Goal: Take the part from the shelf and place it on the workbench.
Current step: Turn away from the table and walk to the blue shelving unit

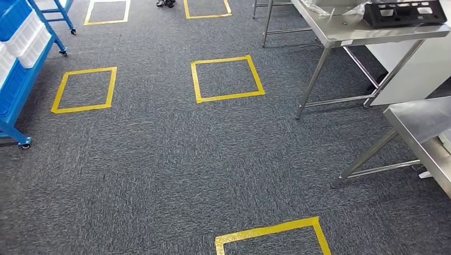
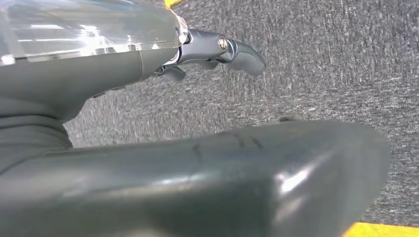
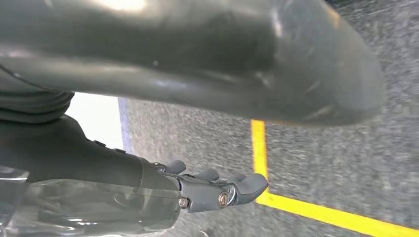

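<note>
Two steel workbenches [image 1: 372,32] sit at the upper right of the head view; the blue shelf [image 1: 18,64] with white bins is at the upper left. I cannot pick out the part. Left wrist view: the left hand [image 2: 217,52] holds nothing, fingers apart. Right wrist view: the right hand [image 3: 217,190] too. Best walk to the shelf first, arms low.
</note>
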You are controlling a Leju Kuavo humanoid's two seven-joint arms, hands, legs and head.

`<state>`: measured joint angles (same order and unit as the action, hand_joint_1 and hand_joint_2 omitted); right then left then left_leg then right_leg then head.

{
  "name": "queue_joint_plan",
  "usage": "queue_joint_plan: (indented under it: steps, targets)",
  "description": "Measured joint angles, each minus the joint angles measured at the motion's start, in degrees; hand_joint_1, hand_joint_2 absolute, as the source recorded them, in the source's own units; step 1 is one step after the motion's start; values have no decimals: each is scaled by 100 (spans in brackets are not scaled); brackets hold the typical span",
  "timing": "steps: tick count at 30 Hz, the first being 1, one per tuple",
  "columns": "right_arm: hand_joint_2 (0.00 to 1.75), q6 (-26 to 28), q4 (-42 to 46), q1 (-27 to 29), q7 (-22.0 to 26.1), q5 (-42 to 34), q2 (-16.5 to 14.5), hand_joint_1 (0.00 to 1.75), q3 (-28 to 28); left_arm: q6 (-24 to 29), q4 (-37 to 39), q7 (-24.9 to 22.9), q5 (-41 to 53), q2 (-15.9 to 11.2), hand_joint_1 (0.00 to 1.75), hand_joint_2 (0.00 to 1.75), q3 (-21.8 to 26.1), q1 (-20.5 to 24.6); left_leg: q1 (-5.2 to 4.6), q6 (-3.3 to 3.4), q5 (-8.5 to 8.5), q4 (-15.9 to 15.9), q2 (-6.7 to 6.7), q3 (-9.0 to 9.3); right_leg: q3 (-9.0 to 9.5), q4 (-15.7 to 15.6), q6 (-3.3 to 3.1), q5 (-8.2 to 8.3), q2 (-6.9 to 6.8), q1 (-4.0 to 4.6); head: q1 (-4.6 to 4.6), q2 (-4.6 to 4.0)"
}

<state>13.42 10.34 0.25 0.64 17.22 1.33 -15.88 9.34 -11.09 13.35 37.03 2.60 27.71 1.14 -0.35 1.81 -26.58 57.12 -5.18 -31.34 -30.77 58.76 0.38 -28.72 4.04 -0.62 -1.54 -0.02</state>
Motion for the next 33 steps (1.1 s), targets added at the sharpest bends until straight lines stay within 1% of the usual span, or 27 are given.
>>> queue_joint_plan:
  steps: [1, 3, 4, 5, 7, 8, 9, 10, 11, 13, 15, 16, 18, 19, 20, 21, 22, 23, 24, 25, 26, 27, 29, 30, 31, 32, 33]
  targets:
    - [0, 0, -3, -7, -2, 5, 1, 0, 1, -7, 1, 5, 1, 3, 0, 0, 1, 5, 7, -35, 11, 4, -60, -25, 35, -103, -19, 6, 56, 9, 0, 0]
    - [0, -2, -4, -29, -4, 15, -1, 0, 2, -9, 1, 13, -3, 1, 0, 0, 4, -3, 24, -112, 28, 6, -159, -67, 48, -154, -60, 26, -53, 10, -1, 0]
    - [0, -4, -4, -34, -5, 18, -3, 0, 2, -9, 1, 16, -6, -1, 0, 0, 7, -10, 22, -140, -7, 49, -101, -91, 66, -194, -93, 45, -120, 2, -1, 0]
    - [0, -7, -4, -31, -5, 19, -5, 0, 2, -8, 1, 20, -9, -2, 0, 0, 9, -13, 16, -163, -106, 185, 20, -157, 82, -235, -129, 65, -196, -7, -2, 0]
    - [0, -9, -8, -8, -7, 21, -8, 0, 3, -8, 2, 27, -15, 0, 0, 0, 11, -7, 20, -202, -478, 804, 330, -441, 95, -276, -175, 79, -360, 3, -4, 0]
    - [0, -9, -9, 3, -7, 22, -8, 0, 2, -9, 3, 29, -18, 2, 0, 0, 11, -4, 37, -227, -674, 1208, 406, -629, 88, -274, -185, 78, -441, 13, -5, 0]
    - [0, -9, -11, 9, -7, 22, -8, 0, 2, -9, 4, 33, -19, 3, 0, 0, 11, -5, 56, -251, -795, 1528, 439, -770, 82, -271, -185, 76, -520, 21, -5, 0]
    - [0, -9, -11, 10, -7, 22, -8, 0, 2, -8, 4, 35, -22, 3, 0, 0, 11, -11, 76, -273, -806, 1660, 459, -818, 79, -268, -181, 74, -593, 25, -5, 0]
    - [0, -10, -11, 7, -7, 22, -8, 0, 2, -8, 5, 37, -24, 2, 0, 0, 11, -18, 94, -292, -706, 1554, 484, -744, 80, -261, -173, 68, -662, 24, -5, 0]
    - [0, -11, -11, 1, -7, 22, -9, 0, 2, -8, 5, 39, -26, 2, 0, 0, 11, -22, 118, -314, -346, 787, 637, -311, 91, -232, -134, 43, -783, 20, -5, 0]
    - [0, -12, -11, -1, -7, 22, -10, 0, 3, -8, 5, 41, -26, 2, 0, 0, 11, -9, 101, -281, -141, 144, 787, 31, 100, -182, -67, 1, -880, 33, -4, 0]
    - [0, -13, -11, -7, -7, 23, -10, 0, 3, -8, 5, 43, -26, 3, 0, 0, 11, -8, 84, -251, -122, 25, 813, 86, 101, -165, -34, -11, -921, 41, -2, 0]
    - [0, -16, -10, -33, -11, 24, -10, 0, 4, -9, 5, 49, -26, 1, 0, 0, 12, -24, 58, -172, -104, 1, 718, 76, 114, -160, 35, -20, -981, 29, -1, 0]
    - [0, -18, -10, -46, -21, 22, -11, 0, 4, -13, 6, 54, -22, 0, 0, 0, 13, -34, 56, -133, -86, -18, 678, 80, 113, -133, 74, -54, -936, 11, 0, 0]
    - [0, -20, -10, -51, -32, 18, -14, 0, 4, -20, 7, 60, -14, -1, 0, 0, 13, -38, 61, -93, -66, -38, 635, 83, 78, -33, 108, -141, -833, -7, 0, 0]
    - [0, -21, -10, -46, -43, 14, -16, 0, 4, -27, 7, 67, -3, -2, 0, 0, 13, -33, 69, -58, -44, -57, 592, 90, -18, 187, 132, -293, -696, -19, 0, 0]
    - [0, -21, -11, -32, -51, 8, -18, 0, 4, -37, 7, 75, 7, -4, 0, 0, 13, -28, 68, -36, -31, -62, 546, 77, -179, 528, 144, -489, -557, -27, 1, 0]
    - [0, -20, -11, -18, -54, 2, -19, 0, 4, -48, 7, 82, 18, -7, 0, 0, 13, -22, 61, -21, -22, -60, 491, 63, -381, 939, 147, -682, -475, -27, 1, 0]
    - [0, -20, -12, -5, -56, -5, -19, 0, 4, -58, 7, 88, 26, -9, 0, 0, 13, -17, 52, -13, -16, -57, 430, 52, -565, 1303, 147, -809, -442, -26, 1, 0]
    - [0, -20, -12, 4, -58, -16, -19, 0, 4, -69, 7, 95, 37, -10, 0, 0, 13, -17, 43, -9, -14, -54, 365, 48, -675, 1507, 142, -828, -431, -25, 1, 0]
    - [0, -21, -13, 9, -61, -27, -20, 0, 4, -80, 7, 101, 50, -10, 0, 0, 13, -17, 38, -9, -13, -50, 297, 52, -673, 1476, 130, -720, -420, -24, 1, 0]
    - [0, -21, -13, 11, -65, -38, -20, 0, 4, -93, 7, 107, 61, -10, 0, 0, 13, -17, 35, -10, -14, -47, 230, 62, -561, 1218, 111, -519, -395, -23, 1, 0]
    - [0, -20, -15, 19, -75, -57, -18, 0, 3, -118, 7, 128, 79, -10, 0, 0, 12, -11, 32, -29, -15, -37, 102, 69, -196, 410, 54, -101, -193, -18, 1, 0]
    - [0, -17, -18, 24, -79, -62, -16, 0, 3, -131, 7, 140, 84, -10, 0, 0, 12, -4, 33, -51, -11, -29, 41, 55, -67, 110, 29, 4, -93, -13, 1, 0]
    - [0, -13, -20, 27, -82, -63, -15, 0, 2, -143, 7, 149, 87, -10, 0, 0, 11, 2, 39, -81, -4, -23, -15, 32, 1, -59, 7, 41, -20, -3, 1, 0]
    - [0, -9, -22, 25, -86, -59, -14, 0, 2, -155, 7, 154, 88, -10, 0, 0, 11, 4, 47, -117, 7, -22, -73, 8, 15, -107, -13, 26, -14, 11, 0, 0]
    - [0, -7, -22, 16, -87, -50, -14, 0, 2, -166, 7, 156, 83, -12, 0, 0, 11, -2, 62, -156, 20, -30, -132, -16, 18, -131, -36, 34, -70, 18, -1, 0]
